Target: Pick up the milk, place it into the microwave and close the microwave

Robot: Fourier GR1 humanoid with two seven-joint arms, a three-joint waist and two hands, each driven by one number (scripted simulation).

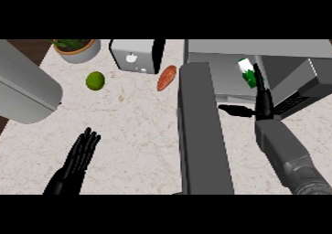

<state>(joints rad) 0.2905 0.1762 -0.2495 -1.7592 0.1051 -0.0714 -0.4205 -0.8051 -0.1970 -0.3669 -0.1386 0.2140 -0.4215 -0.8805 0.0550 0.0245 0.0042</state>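
the right hand (261, 98) is reaching far into the open microwave (226, 80), its fingers stretched up along the milk carton (247, 72), a small white and green carton that is sitting inside the cavity towards the far right. the thumb is sticking out to the left, apart from the carton. the fingers look straight rather than curled, so the hand reads as open, touching or just beside the carton; whether it is carrying any of its weight cannot be told from here.

the microwave door (203, 130) is standing wide open, seen edge-on as a long dark grey slab running from far to near, just left of the right forearm.

judging by this, the placing step is at its end and the closing step is coming. to do it well, the hand should be drawing straight back towards the near side, keeping the fingers off the carton so it is not tipping. the forearm needs to be clearing the cavity before the door is swinging.

the left hand (79, 153) is resting open on the near left of the bench (134, 128), fingers up. a lime (94, 81), a sweet potato (167, 78), a toaster (136, 55) and a potted plant (76, 48) are lying well clear, on the far left.
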